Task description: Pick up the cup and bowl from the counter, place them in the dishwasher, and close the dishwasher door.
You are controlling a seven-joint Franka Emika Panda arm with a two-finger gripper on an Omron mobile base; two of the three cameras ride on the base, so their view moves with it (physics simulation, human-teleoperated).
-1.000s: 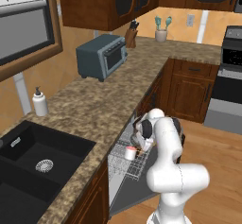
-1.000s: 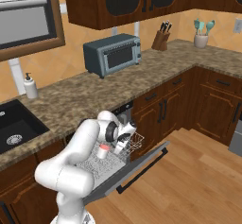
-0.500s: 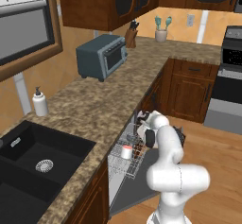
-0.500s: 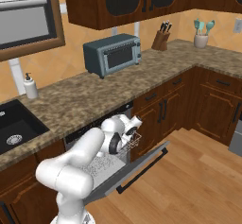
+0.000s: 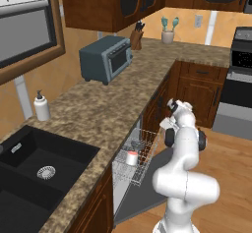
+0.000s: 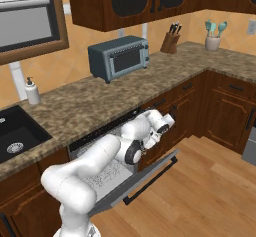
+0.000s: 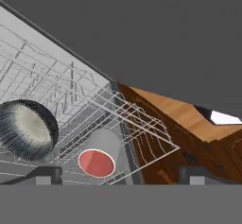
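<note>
Far left, black sink [image 5: 44, 165] sunk into the counter [image 5: 106, 114]; basin holds only its drain. White soap bottle [image 5: 41, 106] stands behind it by the wall. Further along the granite, blue-grey toaster oven [image 5: 106, 58], door shut; contents not visible. At the far corner, a knife block [image 5: 136, 38] with dark handles sticking up, and just beside it a pale crock [image 5: 168, 35] holding teal utensils.

Below the counter edge, the dishwasher [image 6: 117, 173] stands open. The dishwasher door [image 6: 150, 173] is dropped down low over the wood floor, its black bar handle along the outer edge. White wire rack [image 5: 135, 156] is pulled out over the door.

In the rack, from the hand view: the bowl [image 7: 26, 129] sits at the left, upright, its pale inside seen from above, ribbed dark outside showing round it. Just beside it to the right, the cup [image 7: 98, 154] stands upright among the wires, reddish-pink mouth facing up. Cup and bowl near each other; touching or not, cannot tell. From the left base view the cup [image 5: 131, 158] reads as a small white cylinder with a red top, toward the near end of the rack.

The gripper [image 5: 166, 124] hangs above the rack's right end, beside the cabinet fronts. Finger tips [image 7: 45, 175] sit far apart at the bottom of the hand view, spread, nothing between them.
</note>
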